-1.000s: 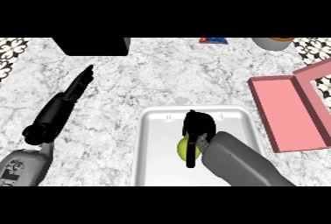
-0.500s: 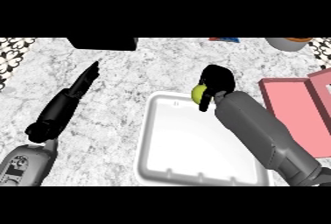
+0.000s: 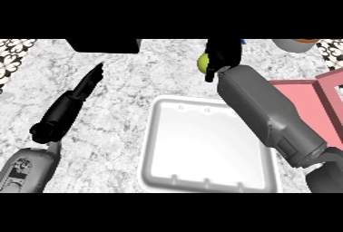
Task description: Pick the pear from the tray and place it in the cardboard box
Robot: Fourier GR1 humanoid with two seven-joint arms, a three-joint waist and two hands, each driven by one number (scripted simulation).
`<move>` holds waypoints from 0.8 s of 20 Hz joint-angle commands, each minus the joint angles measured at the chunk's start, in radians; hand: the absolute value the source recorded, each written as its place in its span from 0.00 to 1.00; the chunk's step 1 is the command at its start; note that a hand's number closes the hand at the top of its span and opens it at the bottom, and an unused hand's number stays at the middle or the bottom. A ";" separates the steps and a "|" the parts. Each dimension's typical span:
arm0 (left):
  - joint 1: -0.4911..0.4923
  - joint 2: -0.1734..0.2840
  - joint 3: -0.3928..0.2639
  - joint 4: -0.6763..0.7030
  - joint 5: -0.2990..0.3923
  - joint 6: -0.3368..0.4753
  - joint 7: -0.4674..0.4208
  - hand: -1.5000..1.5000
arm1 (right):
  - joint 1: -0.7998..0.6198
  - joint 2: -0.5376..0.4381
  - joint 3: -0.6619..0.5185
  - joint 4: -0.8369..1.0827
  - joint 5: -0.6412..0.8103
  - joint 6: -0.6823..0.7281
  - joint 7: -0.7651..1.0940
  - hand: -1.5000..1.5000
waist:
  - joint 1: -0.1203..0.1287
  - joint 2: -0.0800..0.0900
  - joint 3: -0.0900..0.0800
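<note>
1. since a moment ago, the right hand [image 3: 223, 53] has carried the pear [image 3: 202, 63] further up and away from the tray [image 3: 161, 154], over the marble counter [image 3: 120, 118].
2. its fingers are curled round the yellow-green pear, which peeks out at the hand's left side.
3. the white tray lies below the hand with nothing on it.
4. the pink box [image 3: 305, 90] stands open at the right edge, partly behind the right forearm.
5. the left hand [image 3: 84, 86] rests at the left with fingers straight, holding nothing.
</note>
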 commanded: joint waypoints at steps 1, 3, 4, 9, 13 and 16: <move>0.035 0.005 0.022 0.011 0.003 -0.013 -0.042 0.50 | -0.101 0.030 -0.033 0.057 0.055 -0.074 0.042 1.00 | -0.008 -0.004 0.000; 0.047 0.000 0.012 0.007 -0.018 -0.002 -0.045 0.50 | -0.104 0.011 -0.042 0.050 0.086 -0.134 0.143 1.00 | -0.018 -0.009 0.000; 0.008 0.034 0.050 0.015 0.010 -0.026 -0.015 0.50 | -0.159 -0.001 -0.053 0.056 0.095 -0.120 0.202 1.00 | -0.019 -0.010 -0.001; 0.035 0.017 0.048 0.006 0.000 -0.008 -0.014 0.50 | -0.159 -0.111 -0.126 0.061 0.115 -0.250 0.319 1.00 | -0.034 -0.014 0.000; 0.041 0.014 0.053 -0.018 0.005 -0.015 0.010 0.50 | -0.135 -0.185 -0.156 0.048 0.143 -0.271 0.365 1.00 | -0.043 -0.015 0.000; 0.094 0.017 0.050 -0.091 0.001 -0.013 0.017 0.50 | -0.075 -0.247 -0.198 0.017 0.131 -0.277 0.357 1.00 | -0.040 -0.019 0.001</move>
